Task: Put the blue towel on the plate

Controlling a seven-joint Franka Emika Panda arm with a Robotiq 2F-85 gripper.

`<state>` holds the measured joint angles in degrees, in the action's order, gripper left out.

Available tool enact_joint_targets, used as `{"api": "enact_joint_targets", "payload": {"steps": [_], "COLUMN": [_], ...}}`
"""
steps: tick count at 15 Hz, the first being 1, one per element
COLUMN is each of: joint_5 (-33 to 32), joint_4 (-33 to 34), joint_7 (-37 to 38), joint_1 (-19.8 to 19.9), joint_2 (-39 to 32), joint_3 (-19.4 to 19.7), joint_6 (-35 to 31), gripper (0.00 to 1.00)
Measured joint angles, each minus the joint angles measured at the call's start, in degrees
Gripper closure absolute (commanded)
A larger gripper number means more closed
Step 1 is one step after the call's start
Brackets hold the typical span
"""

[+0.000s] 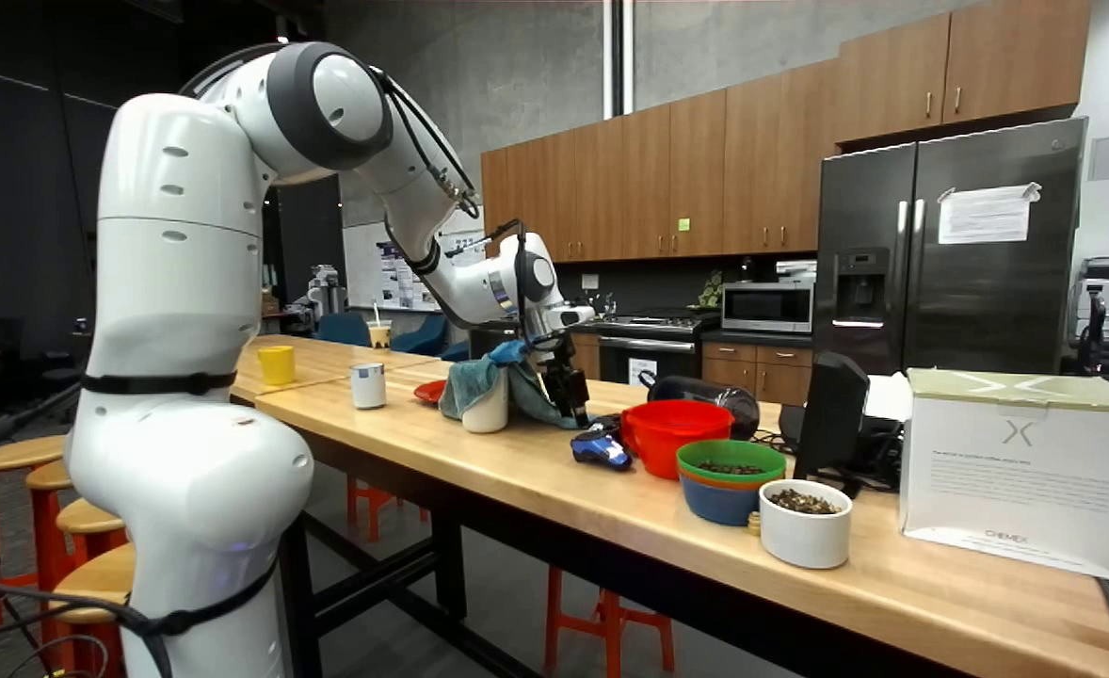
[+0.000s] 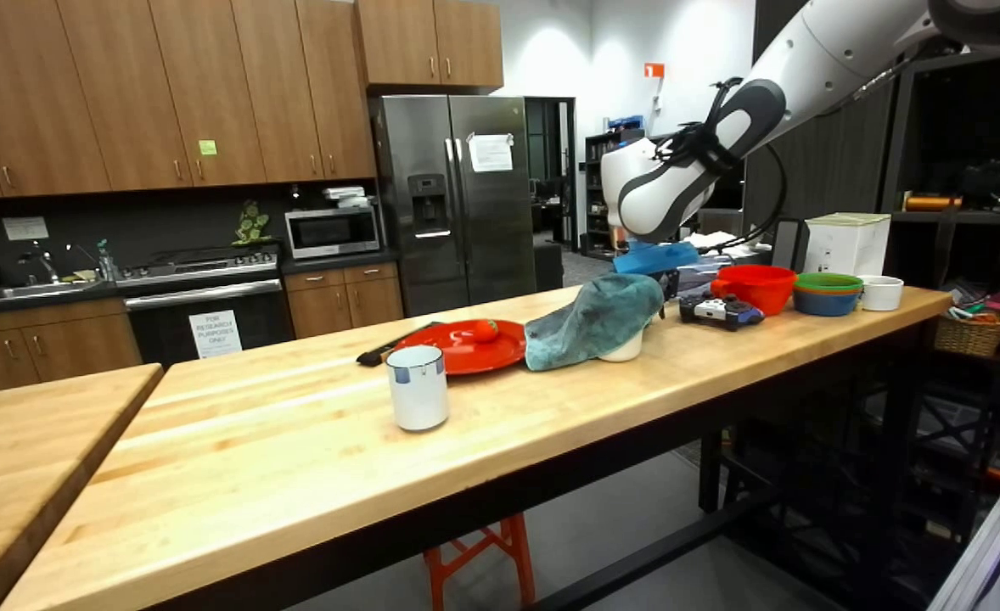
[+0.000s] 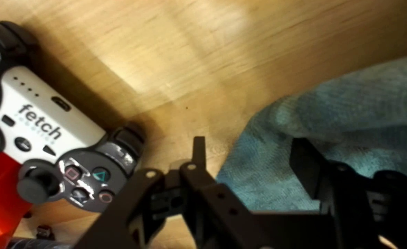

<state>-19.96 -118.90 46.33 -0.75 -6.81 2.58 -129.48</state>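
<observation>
Tool [image 3: 249, 147], jaws apart, at blue towel [image 2: 598, 318]; red plate [image 2: 459, 350] alongside

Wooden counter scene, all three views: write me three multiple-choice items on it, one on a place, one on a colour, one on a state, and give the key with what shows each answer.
1. Where is the blue towel?
A) inside the microwave
B) draped over a white container
C) inside the red bowl

2. What colour is the plate?
A) green
B) white
C) red

3. How does the gripper stand?
A) open, fingers apart
B) shut, nothing between
C) closed on the game controller

Key:
1 B: in both exterior views the cloth hangs over the container, whose pale side shows below it.
2 C: an exterior view shows its red surface, with a small red round thing on it.
3 A: the wrist view shows a gap, the cloth's edge visible in it.
</observation>
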Motion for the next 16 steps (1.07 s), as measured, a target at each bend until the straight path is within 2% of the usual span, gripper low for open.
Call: {"api": "enact_joint_targets", "payload": {"steps": [4, 12, 16], "joint_5": [0.0, 0.1, -0.9], "joint_4": [0.0, 0.6, 4.3], "joint_7": [0.0, -0.4, -2.1], "joint_1": [-0.1, -0.1, -0.2], "joint_2": [0.0, 0.0, 0.3], "joint_3": [0.0, 0.0, 0.0], "joint_6": [-0.9, -1.0, -0.9], "gripper": [0.98, 0.99, 0.99]}}
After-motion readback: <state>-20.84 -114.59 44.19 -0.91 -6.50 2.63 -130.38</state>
